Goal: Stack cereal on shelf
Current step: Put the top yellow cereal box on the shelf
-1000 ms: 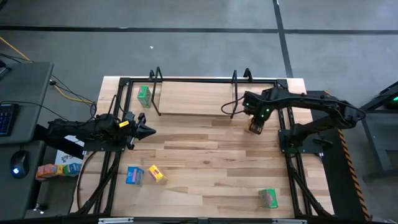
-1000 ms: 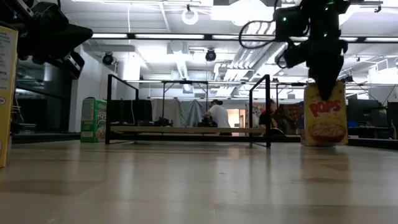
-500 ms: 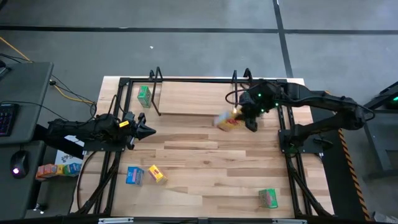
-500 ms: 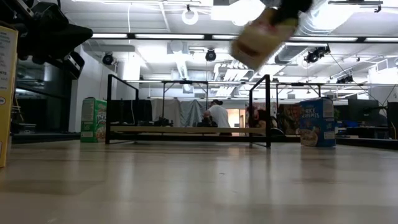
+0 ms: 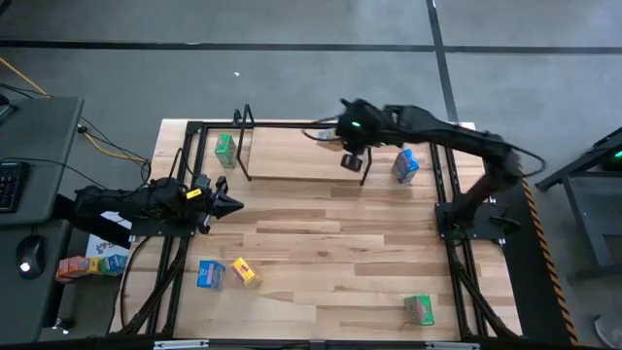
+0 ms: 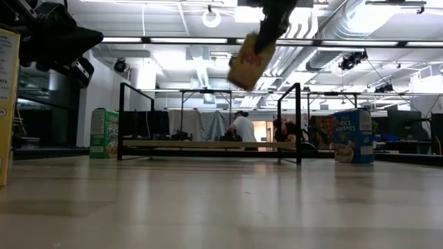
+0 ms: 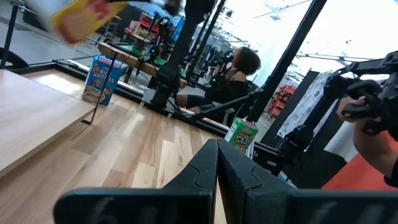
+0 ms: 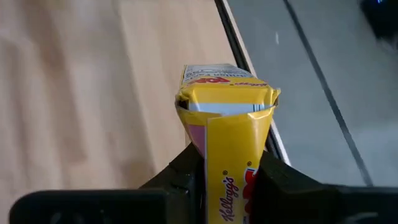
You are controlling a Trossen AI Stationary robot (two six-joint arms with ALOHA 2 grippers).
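Yellow cereal box (image 8: pixel 227 140) sits pinched between our right gripper (image 8: pixel 227 177) fingers, held tilted in the air above the shelf (image 5: pixel 292 156), probably near its right hoop. Our left gripper (image 5: pixel 225 203) waits pressed closed at the table's left.

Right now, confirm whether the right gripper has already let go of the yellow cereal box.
No: in the right wrist view the right gripper is shut on the yellow box, both fingers pressing its sides.

Shelf (image 5: pixel 292 156): plank bare along its middle; black hoop uprights (image 5: pixel 243 136) stand at each end. Green box (image 5: pixel 225 148) just outside the left upright, blue box (image 5: pixel 406 165) beyond the right upright. Table centre (image 5: pixel 321 243) open, more boxes near its front edge.
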